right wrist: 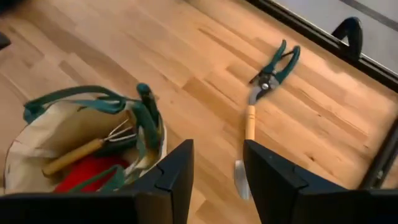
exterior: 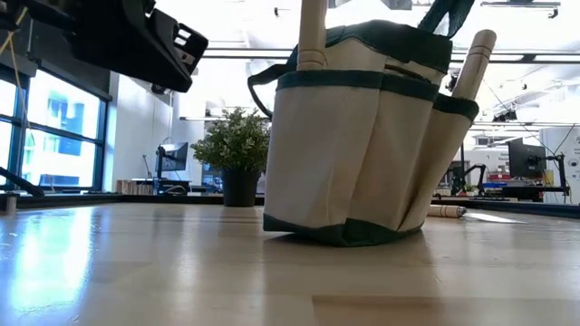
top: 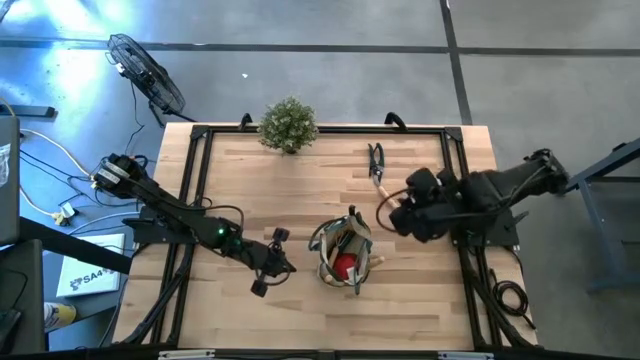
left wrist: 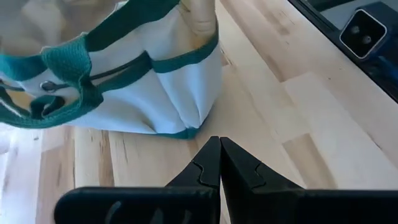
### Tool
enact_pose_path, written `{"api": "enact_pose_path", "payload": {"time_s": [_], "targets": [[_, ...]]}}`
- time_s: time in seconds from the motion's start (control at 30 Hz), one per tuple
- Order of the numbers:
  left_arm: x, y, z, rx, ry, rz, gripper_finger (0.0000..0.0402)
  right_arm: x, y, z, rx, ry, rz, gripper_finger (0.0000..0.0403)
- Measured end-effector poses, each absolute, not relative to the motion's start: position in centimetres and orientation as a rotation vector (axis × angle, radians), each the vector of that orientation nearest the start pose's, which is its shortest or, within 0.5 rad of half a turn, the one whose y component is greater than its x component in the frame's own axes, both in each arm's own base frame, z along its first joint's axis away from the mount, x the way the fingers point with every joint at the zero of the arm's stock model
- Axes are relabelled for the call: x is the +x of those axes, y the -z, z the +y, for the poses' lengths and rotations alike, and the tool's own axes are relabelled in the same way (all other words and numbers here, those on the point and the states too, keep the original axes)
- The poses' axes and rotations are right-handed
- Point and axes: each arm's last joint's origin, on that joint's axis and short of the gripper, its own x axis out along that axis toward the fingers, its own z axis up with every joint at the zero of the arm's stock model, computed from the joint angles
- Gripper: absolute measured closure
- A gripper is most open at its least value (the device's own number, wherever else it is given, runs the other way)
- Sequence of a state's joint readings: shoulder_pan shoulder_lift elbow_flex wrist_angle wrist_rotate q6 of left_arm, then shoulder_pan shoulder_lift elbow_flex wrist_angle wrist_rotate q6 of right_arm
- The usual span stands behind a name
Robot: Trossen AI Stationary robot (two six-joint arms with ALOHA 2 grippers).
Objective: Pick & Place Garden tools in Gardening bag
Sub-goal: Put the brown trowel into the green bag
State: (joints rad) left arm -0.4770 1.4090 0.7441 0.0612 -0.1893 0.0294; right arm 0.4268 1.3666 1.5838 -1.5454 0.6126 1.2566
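Observation:
The gardening bag (top: 345,255) stands upright on its base near the table's middle, also in the low view (exterior: 362,136). A wooden-handled rake (right wrist: 93,149) and a red piece (right wrist: 87,174) lie inside it, and wooden handles (exterior: 311,36) stick up from its side pockets. Green-handled pruners (right wrist: 273,68) and a wooden-handled trowel (right wrist: 249,124) lie flat on the table to the bag's far right. My right gripper (right wrist: 217,162) is open and empty above the table between the bag and the trowel. My left gripper (left wrist: 219,152) is shut and empty just left of the bag.
A bushy potted plant (top: 288,125) stands at the table's far edge, left of the pruners (top: 376,160). A black frame (top: 200,135) runs along the table's edges. A fan (top: 145,70) stands on the floor beyond the far left corner.

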Motion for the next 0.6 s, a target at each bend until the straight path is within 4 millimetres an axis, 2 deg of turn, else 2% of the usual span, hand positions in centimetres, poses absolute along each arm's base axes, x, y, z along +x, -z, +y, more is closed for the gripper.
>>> {"api": "enact_pose_path", "payload": {"time_s": [0.1, 0.23, 0.47, 0.6], "targets": [[25.7, -20.6, -12.7, 0.241, 0.292, 0.565, 0.0402, 20.1, -37.7, 6.0, 0.443, 0.851, 0.826, 0.0274], [25.6, -20.5, -12.8, 0.214, 0.336, 0.578, 0.0402, 20.3, -35.7, 4.4, 0.391, 0.935, 0.932, 0.0273], [25.6, -20.4, -12.9, 0.149, 0.342, 0.597, 0.0402, 20.8, -30.9, 1.0, 0.426, 0.997, 1.172, 0.0273], [25.6, -20.5, -12.9, 0.086, 0.322, 0.606, 0.0402, 21.2, -27.8, -1.4, 0.506, 0.915, 1.294, 0.0273]]}}
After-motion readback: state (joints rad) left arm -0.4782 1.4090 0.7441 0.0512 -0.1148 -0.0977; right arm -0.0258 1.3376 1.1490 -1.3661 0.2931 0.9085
